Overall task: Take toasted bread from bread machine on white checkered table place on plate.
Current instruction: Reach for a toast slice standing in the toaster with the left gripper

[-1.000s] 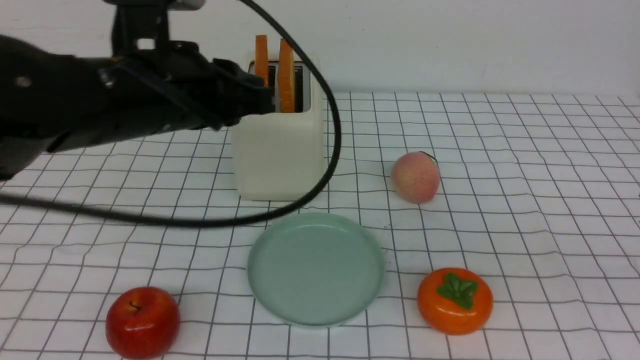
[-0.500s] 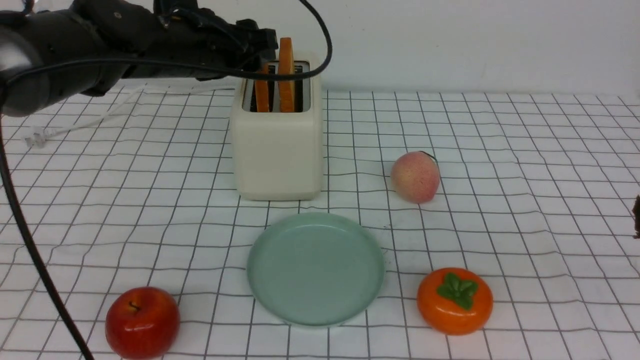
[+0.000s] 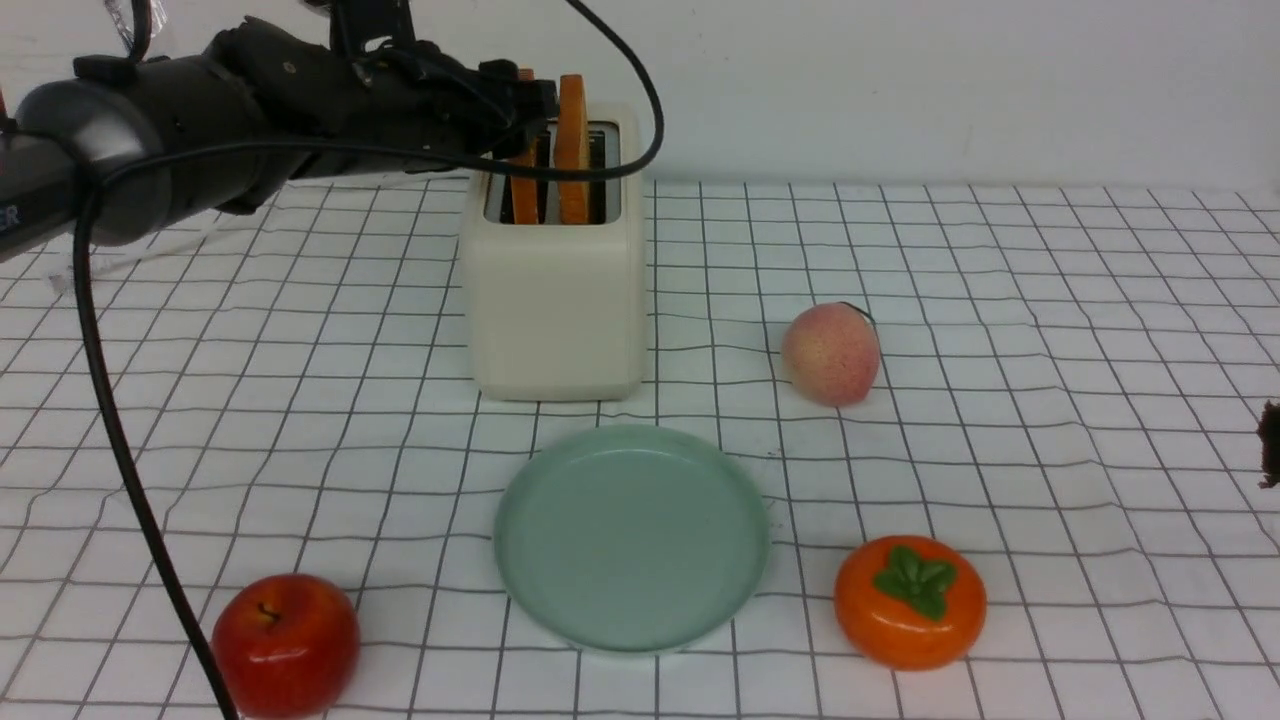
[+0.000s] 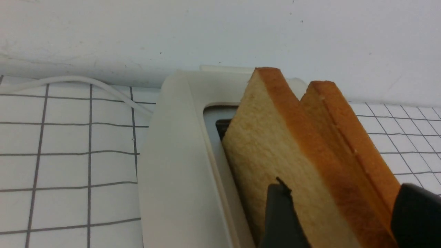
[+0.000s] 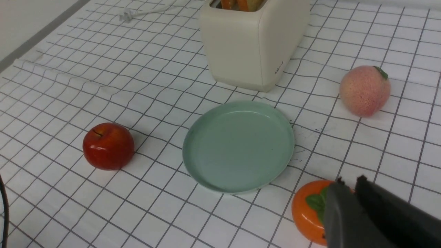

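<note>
- Checking front view: left arm comes in from the left at toaster-top height, with a black cable hanging off it down to the near edge.
- Left jaws are at the slots of the toaster and cover part of the left slice. Their spread can't be read from here.
- Toast: two slices upright in the slots, tops sticking out.
- Toaster stands back-middle on the worktop. Plate lies just in front of it, not touching.
- Peach is right of the toaster, persimmon right of the plate, apple near left.
- Right jaws: only a dark sliver at the right edge, well apart from everything.
- Left wrist view: left jaws spread wide. One jaw is in front of the near slice's face, the other beyond the same slice's crust, so only that slice of toast sits between them. Can't tell if either jaw touches.
- Slices' lower parts are down in the toaster. White cord runs over the worktop near the wall.
- Right wrist view: right jaws pressed nearly together, thin gap, gripping nothing. Persimmon shows partly behind them.
- Plate lies between apple and peach. Toaster stands beyond it, toast tops barely visible.
</note>
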Controlling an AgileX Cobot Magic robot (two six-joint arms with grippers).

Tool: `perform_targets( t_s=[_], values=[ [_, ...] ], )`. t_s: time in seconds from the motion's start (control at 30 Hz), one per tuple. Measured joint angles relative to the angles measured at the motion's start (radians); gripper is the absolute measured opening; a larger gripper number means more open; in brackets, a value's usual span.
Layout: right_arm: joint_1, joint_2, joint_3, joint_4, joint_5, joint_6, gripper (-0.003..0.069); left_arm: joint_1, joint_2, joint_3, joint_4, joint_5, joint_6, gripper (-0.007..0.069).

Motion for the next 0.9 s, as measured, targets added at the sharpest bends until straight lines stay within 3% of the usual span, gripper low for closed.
perform_targets(
  t_s=[0.23,0.33,0.5,0.57,0.9],
  values=[
    [0.0,0.0,0.0,0.0,-0.001,0.0,0.0071,-0.006,0.028,-0.003,-0.026,-0.043,0.0,0.0405],
    [0.0,0.0,0.0,0.0,-0.001,0.0,0.0071,-0.006,0.029,-0.005,-0.035,-0.067,0.0,0.034],
    [0.0,0.0,0.0,0.0,-0.001,-0.001,0.0074,-0.006,0.034,-0.006,-0.04,-0.076,0.0,0.0123],
    [0.0,0.0,0.0,0.0,-0.001,-0.001,0.0076,-0.006,0.034,-0.006,-0.041,-0.081,0.0,0.0071],
    [0.0,0.0,0.001,0.0,-0.001,-0.001,0.0085,-0.006,0.008,-0.006,-0.039,-0.105,0.0,0.0071]
  ],
)
